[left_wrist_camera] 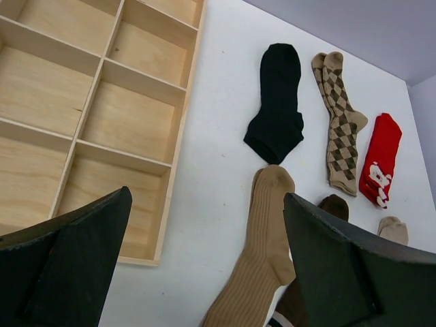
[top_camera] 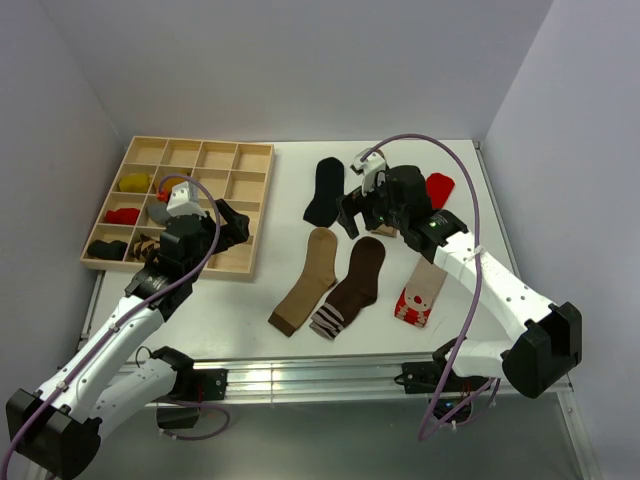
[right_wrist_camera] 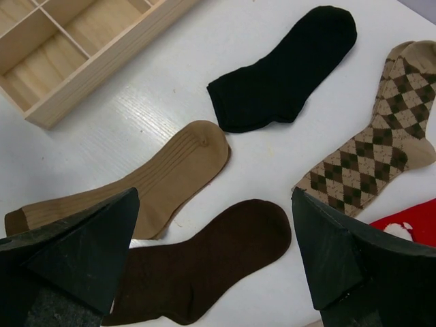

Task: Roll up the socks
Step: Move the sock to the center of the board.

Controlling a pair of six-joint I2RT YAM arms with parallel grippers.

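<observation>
Several socks lie flat on the white table. They are a black sock (top_camera: 325, 188), a tan sock (top_camera: 308, 280), a dark brown sock with a striped cuff (top_camera: 352, 287) and a red sock with a white figure (top_camera: 421, 295). My right gripper (top_camera: 365, 222) is open and empty, and hovers above the toe end of the dark brown sock (right_wrist_camera: 204, 266). The tan sock (right_wrist_camera: 157, 177), the black sock (right_wrist_camera: 286, 68) and a brown argyle sock (right_wrist_camera: 375, 143) lie around it. My left gripper (top_camera: 232, 228) is open and empty over the tray's right edge, facing the tan sock (left_wrist_camera: 262, 262).
The pale wooden grid tray (top_camera: 255, 205) stands at the left. A yellow bundle (top_camera: 135, 182), a red bundle (top_camera: 122, 215) and a dark bundle (top_camera: 106, 248) fill its left cells. A second red sock (top_camera: 438, 188) lies at the back right, near the wall.
</observation>
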